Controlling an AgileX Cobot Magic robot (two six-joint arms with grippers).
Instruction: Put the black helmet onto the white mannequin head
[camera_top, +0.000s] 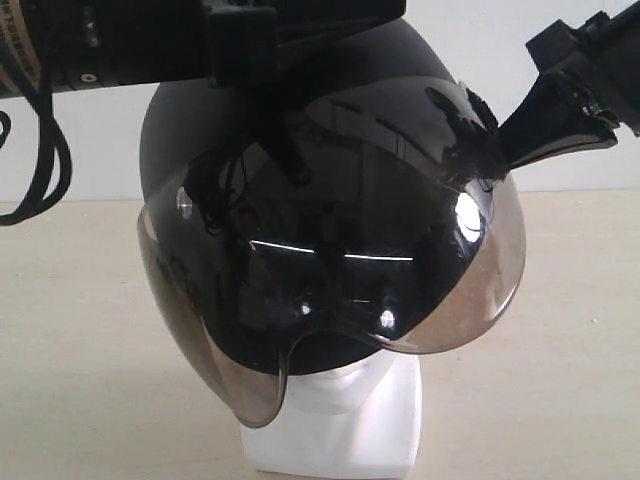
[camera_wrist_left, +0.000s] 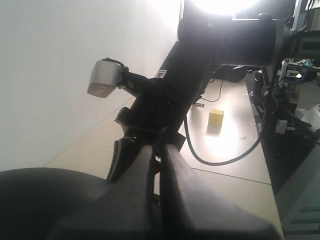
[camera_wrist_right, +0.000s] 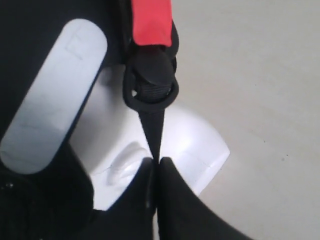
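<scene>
The black helmet (camera_top: 200, 130) sits over the white mannequin head (camera_top: 350, 420);
the right gripper (camera_wrist_right: 156, 162) pinches its chin strap (camera_wrist_right: 152, 125); the left gripper (camera_wrist_left: 160, 150) is closed tight.

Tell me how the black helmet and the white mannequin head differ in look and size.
The black helmet is dark with a tinted, reflective visor; the white mannequin head is plain white. The helmet is wider, overhanging the head on both sides. The helmet shows almost whole, while the head is mostly hidden under it, only its lowest part visible. Both appear to face the exterior camera.
</scene>
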